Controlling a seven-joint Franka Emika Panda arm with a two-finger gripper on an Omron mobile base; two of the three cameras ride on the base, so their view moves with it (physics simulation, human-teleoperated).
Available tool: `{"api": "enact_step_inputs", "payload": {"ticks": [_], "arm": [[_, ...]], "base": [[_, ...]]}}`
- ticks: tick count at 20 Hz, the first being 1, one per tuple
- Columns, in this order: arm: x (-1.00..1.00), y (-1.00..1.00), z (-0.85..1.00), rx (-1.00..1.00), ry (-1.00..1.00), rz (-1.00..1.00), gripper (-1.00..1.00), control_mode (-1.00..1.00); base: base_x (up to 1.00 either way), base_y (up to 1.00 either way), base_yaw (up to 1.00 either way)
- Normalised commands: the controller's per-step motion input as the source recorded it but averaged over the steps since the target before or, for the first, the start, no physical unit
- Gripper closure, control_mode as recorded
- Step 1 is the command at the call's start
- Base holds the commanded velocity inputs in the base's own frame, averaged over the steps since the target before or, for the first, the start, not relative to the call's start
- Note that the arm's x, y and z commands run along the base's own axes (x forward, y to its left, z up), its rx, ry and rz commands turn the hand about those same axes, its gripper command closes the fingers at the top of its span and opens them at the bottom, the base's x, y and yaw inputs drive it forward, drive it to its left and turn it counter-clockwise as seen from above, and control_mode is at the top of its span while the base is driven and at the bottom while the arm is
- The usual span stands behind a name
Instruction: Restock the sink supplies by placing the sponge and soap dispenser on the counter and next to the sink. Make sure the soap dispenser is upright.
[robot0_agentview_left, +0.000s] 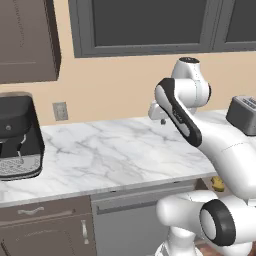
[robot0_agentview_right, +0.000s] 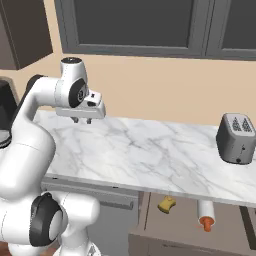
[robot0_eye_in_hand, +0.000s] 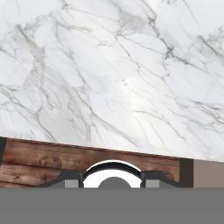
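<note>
- The counter, white marble with grey veins, runs left to right below a tan wall and dark window frames; in the hand view its surface lies under the hand, with a strip of wood floor along its near edge.
- The coffee machine, black with a grey ribbed tray at its near end, sits at the far left of the counter in the left base view.
- A grey toaster stands on the right end of the counter.
- An open drawer sticks out below the counter's right part.
- The soap dispenser, a white bottle with a reddish pump top, lies on its side in that drawer, top pointing near.
- The sponge, yellow-ochre, lies in the same drawer, just left of the bottle and apart from it.
- The gripper hangs over the left part of the counter, well apart from the drawer, holding nothing; I cannot tell how wide its jaws stand.
</note>
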Motion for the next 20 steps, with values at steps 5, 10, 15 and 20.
{"api": "enact_step_inputs", "payload": {"ticks": [5, 10, 15, 20], "arm": [[0.00, 0.00, 0.00, 0.00, 0.00, 0.00, -1.00, 1.00], [0.00, 0.00, 0.00, 0.00, 0.00, 0.00, -1.00, 1.00], [0.00, 0.00, 0.00, 0.00, 0.00, 0.00, -1.00, 1.00], [0.00, 0.00, 0.00, 0.00, 0.00, 0.00, -1.00, 1.00]], "base": [[0.00, 0.00, -0.13], [0.00, 0.11, -0.46], [0.13, 0.44, -0.42], [0.15, 0.63, -0.37]]}}
